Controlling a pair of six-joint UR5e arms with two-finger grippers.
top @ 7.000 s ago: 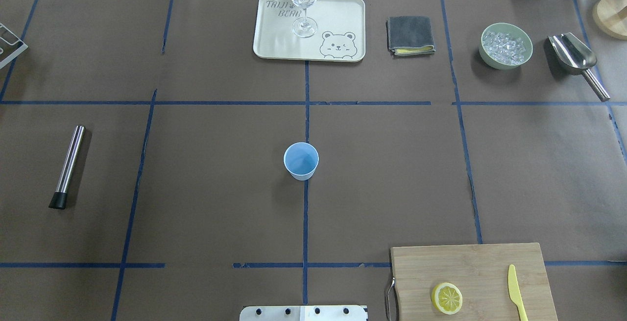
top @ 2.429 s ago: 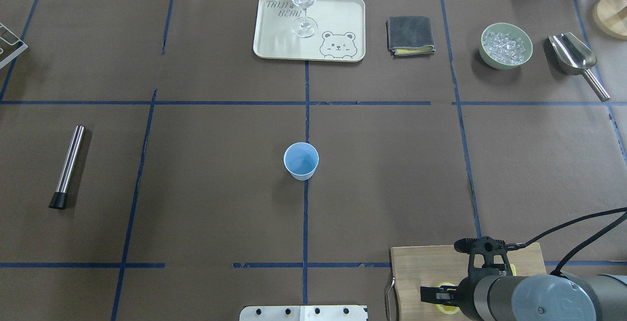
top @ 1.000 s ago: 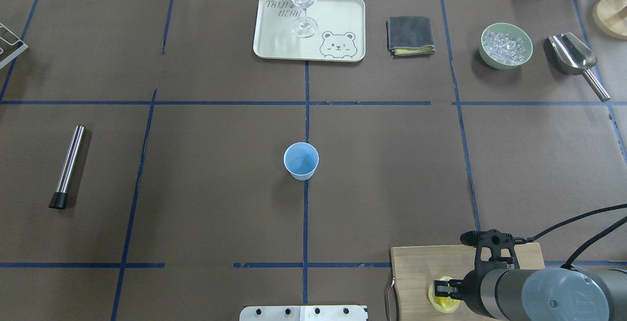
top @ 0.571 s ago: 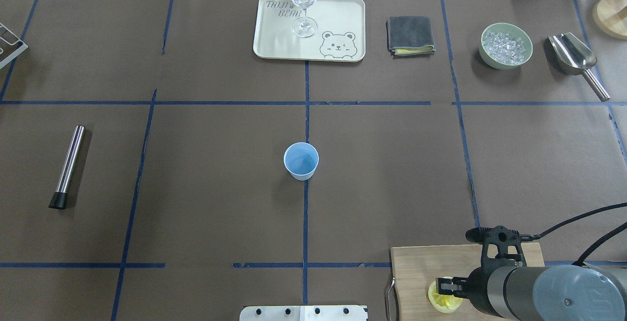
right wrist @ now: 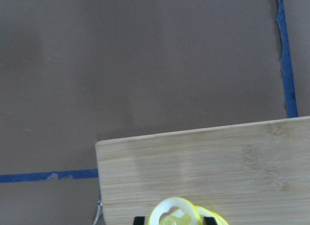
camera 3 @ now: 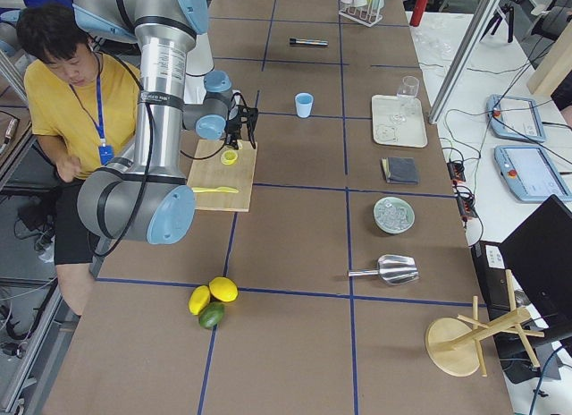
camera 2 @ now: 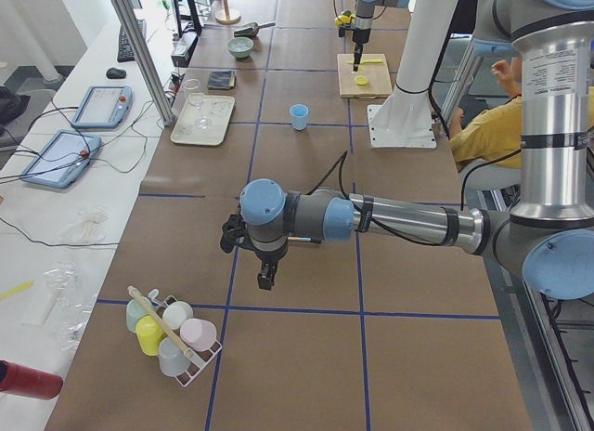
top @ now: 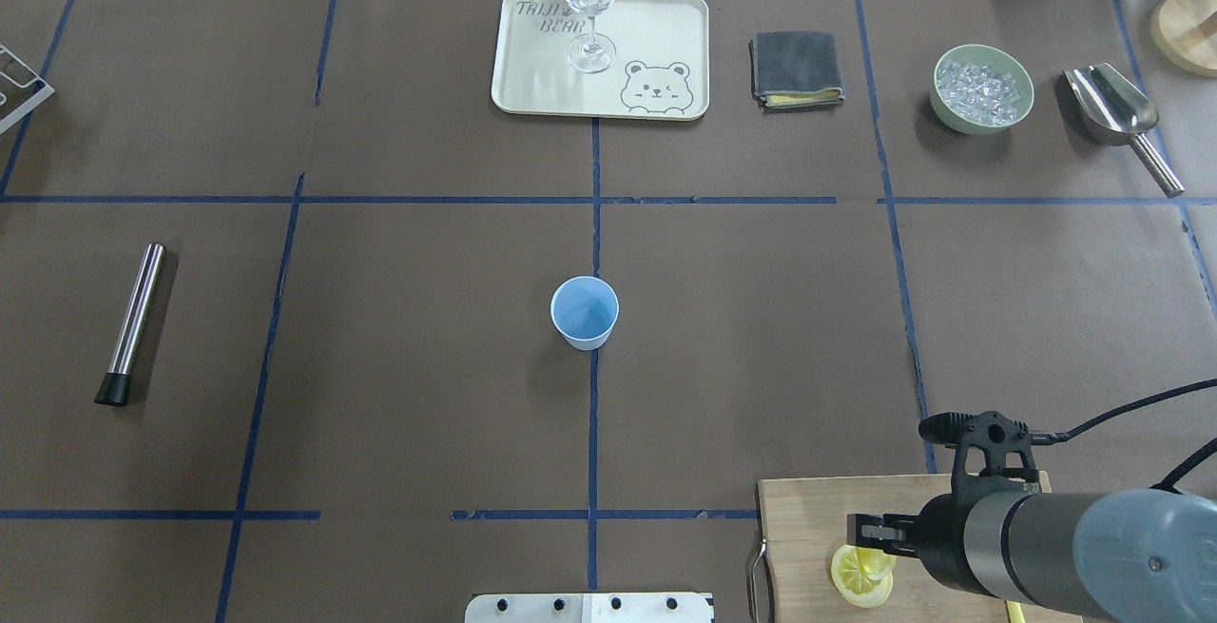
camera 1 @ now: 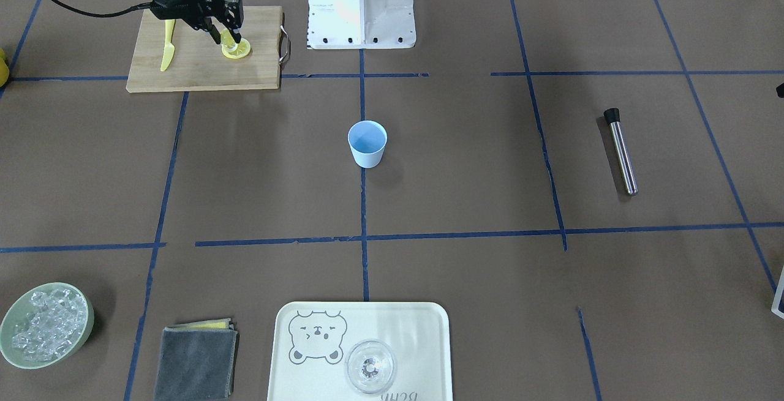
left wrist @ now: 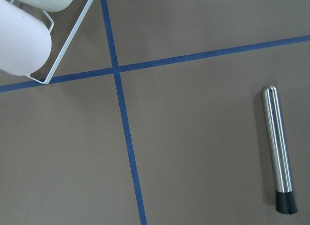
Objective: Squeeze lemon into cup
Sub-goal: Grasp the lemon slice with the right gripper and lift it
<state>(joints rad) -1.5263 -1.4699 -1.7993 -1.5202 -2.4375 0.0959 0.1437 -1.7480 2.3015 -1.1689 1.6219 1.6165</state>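
1. At the table's far left, the left gripper [camera 2: 266, 275] hangs over the brown paper near a steel rod [top: 130, 322]. Its fingers are too small to read, so I cannot tell how its jaws stand.
2. At the middle, the cup [top: 584, 311] stands upright, well apart from the board.
3. At the right, some lemon [top: 861, 574] is on the cutting board [top: 808, 528], with the jaws of the right gripper [right wrist: 174, 220] holding a lemon slice above it. The wrist view cuts off the fingertips, and from overhead the arm hides most of the yellow knife [camera 1: 168, 46].
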